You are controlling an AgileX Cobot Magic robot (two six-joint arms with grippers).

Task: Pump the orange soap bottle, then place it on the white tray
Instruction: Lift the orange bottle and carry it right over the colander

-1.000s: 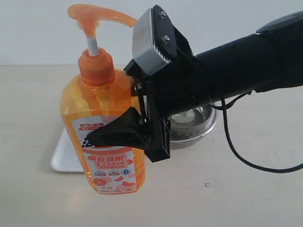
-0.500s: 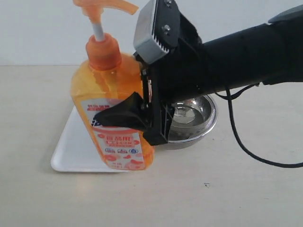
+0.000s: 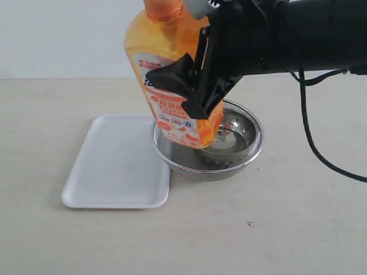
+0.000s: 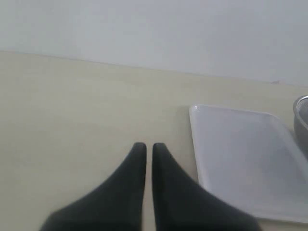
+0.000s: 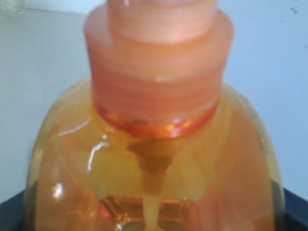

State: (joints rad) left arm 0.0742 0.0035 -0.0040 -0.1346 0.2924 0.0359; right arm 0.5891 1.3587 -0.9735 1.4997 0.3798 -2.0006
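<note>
My right gripper [image 3: 182, 80] is shut on the orange soap bottle [image 3: 156, 40] around its middle and holds it in the air, tilted. The bottle's base hangs over the left part of the round metal strainer bowl [image 3: 248, 143]. Its pump head is cut off by the top of the exterior view. In the right wrist view the bottle's orange collar and shoulders [image 5: 159, 120] fill the picture. The white tray [image 3: 114, 166] lies flat left of the bowl with nothing on it. My left gripper [image 4: 145, 147] is shut, back from the tray [image 4: 245, 154] and out of the exterior view, holding nothing.
The metal strainer bowl touches or overlaps the tray's right edge; its rim [image 4: 302, 120] shows in the left wrist view. A black cable [image 3: 309, 132] hangs in a loop from the right arm and leaves the exterior view at the right edge. A white wall stands behind the beige table.
The right gripper has carried the bottle up and to the right, from in front of the tray to above the strainer bowl. The tray now shows in full.
</note>
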